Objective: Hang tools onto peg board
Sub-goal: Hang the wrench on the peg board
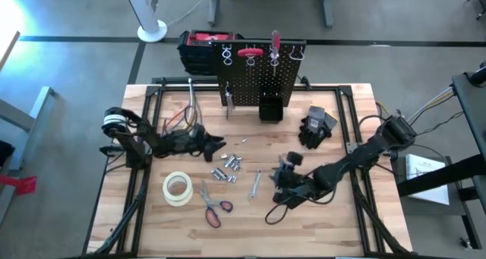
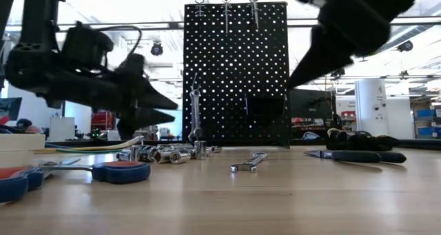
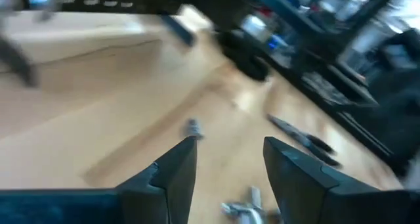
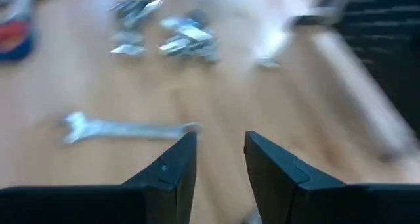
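Note:
The black peg board (image 1: 258,77) stands upright at the table's far middle. Red-handled tools (image 1: 249,54) hang from its top hooks, and a silver wrench (image 2: 195,114) hangs low on its left side. Silver sockets (image 1: 230,164), a small wrench (image 1: 257,183) and red-handled scissors (image 1: 215,207) lie on the table. Black-handled pliers (image 2: 358,155) lie at the right. My left gripper (image 1: 219,146) hovers open, level, just left of the sockets, with nothing between its fingers (image 3: 177,168). My right gripper (image 1: 282,175) slants down, open and empty, just right of the small wrench (image 4: 125,129).
A white tape roll (image 1: 178,188) lies at the near left, and a black glove (image 1: 317,127) at the far right. A red-and-black toolbox (image 1: 203,46) stands behind the board, and a small black bin (image 1: 270,107) hangs on the board's lower right. Bare wood lies along the near edge.

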You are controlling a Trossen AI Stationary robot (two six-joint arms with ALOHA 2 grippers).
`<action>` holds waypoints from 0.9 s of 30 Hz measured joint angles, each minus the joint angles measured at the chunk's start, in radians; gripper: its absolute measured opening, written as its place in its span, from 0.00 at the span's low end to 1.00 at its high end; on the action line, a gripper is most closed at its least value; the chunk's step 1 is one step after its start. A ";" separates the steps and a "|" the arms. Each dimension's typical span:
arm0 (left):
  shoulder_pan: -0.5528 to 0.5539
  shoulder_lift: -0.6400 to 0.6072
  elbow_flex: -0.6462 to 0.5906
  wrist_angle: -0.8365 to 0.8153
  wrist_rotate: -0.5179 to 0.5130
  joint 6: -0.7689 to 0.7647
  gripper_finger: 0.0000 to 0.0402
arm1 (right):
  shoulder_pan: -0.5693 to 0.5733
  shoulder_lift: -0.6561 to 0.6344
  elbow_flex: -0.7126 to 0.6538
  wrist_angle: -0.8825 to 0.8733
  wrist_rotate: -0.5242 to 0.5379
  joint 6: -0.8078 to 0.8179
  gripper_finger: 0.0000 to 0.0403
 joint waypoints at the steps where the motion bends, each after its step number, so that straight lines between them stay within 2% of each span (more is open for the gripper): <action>1: -0.017 0.000 -0.010 0.026 0.034 0.016 0.41 | -0.012 0.017 -0.006 0.048 -0.051 -0.052 0.31; 5: -0.099 0.000 -0.013 0.067 0.083 0.031 0.41 | -0.072 0.092 -0.004 0.163 -0.296 -0.227 0.33; 7: -0.140 0.000 -0.006 0.066 0.081 0.045 0.41 | -0.102 0.125 0.020 0.172 -0.366 -0.265 0.33; 12: -0.214 0.000 0.028 0.058 0.051 0.086 0.41 | -0.168 0.180 0.070 0.175 -0.446 -0.398 0.32; 18: -0.273 0.000 0.065 0.053 0.047 0.194 0.41 | -0.238 0.218 0.129 0.100 -0.608 -0.555 0.31; 23: -0.289 0.000 0.081 0.048 0.048 0.214 0.41 | -0.290 0.247 0.170 -0.003 -0.635 -0.656 0.31; 27: -0.290 0.000 0.087 0.035 0.048 0.213 0.41 | -0.335 0.286 0.198 -0.033 -0.705 -0.731 0.29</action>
